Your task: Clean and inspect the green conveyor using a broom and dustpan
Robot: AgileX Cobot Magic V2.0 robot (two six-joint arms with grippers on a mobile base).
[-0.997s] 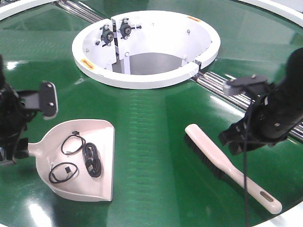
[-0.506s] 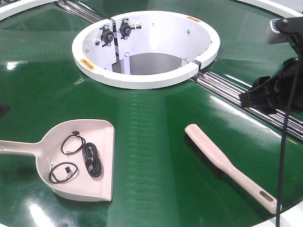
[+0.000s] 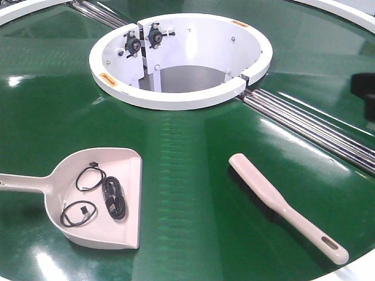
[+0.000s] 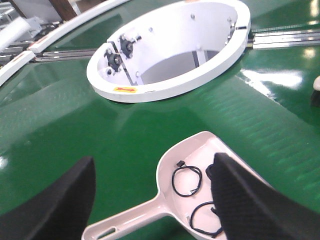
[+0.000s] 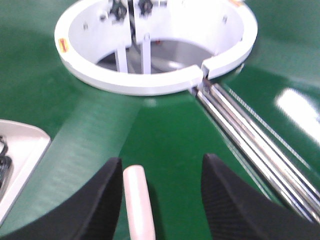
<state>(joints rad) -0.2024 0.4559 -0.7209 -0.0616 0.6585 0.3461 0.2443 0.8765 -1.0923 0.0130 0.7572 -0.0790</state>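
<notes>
The green conveyor [image 3: 193,175] fills the front view. On its near left lies the beige-pink dustpan [image 3: 102,199], with black cable coils [image 3: 111,198] inside it. The broom [image 3: 281,205] lies flat at the near right, handle toward the front edge. My left gripper [image 4: 154,160] is open, raised and drawn back out of the front view, with the dustpan [image 4: 200,170] ahead of it, untouched. High up and well away from the broom, my right gripper [image 5: 162,160] is open, holding nothing. Only a dark piece of the right arm [image 3: 364,93] shows in the front view.
A white ring [image 3: 176,96] with a deep opening stands at the belt's centre. Steel rails [image 3: 304,126] run from it to the right edge, and another rail pair [image 3: 96,12] runs off at the back left. A white outer rim [image 3: 351,12] borders the belt.
Both arms have pulled back from the belt. The left arm left the front view first; the right rose up and right, almost out of it. Dustpan and broom stayed put.
</notes>
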